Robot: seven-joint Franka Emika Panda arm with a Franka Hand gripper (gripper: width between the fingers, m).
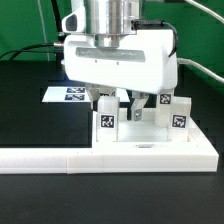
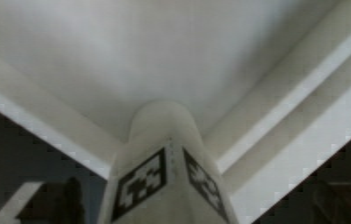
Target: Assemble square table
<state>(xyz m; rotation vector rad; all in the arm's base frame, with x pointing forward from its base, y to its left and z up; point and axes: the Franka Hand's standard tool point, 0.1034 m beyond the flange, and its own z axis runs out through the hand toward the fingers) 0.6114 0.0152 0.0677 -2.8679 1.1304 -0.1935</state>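
The white square tabletop (image 1: 150, 150) lies flat at the front of the exterior view. White legs with black-and-white tags stand upright on it: two near the middle (image 1: 106, 122), one behind the other, and two toward the exterior view's right (image 1: 178, 115). My gripper (image 1: 120, 108) hangs straight down over one of the middle legs, its fingers on either side of it. In the wrist view that tagged leg (image 2: 163, 170) rises between the dark fingertips (image 2: 21, 205), with a gap on each side. The gripper (image 2: 175, 212) is open and holds nothing.
The marker board (image 1: 68, 95) lies on the black table behind the gripper, toward the exterior view's left. A long white barrier (image 1: 35, 157) runs along the front, against the tabletop's edge. Cables and a green wall are at the back.
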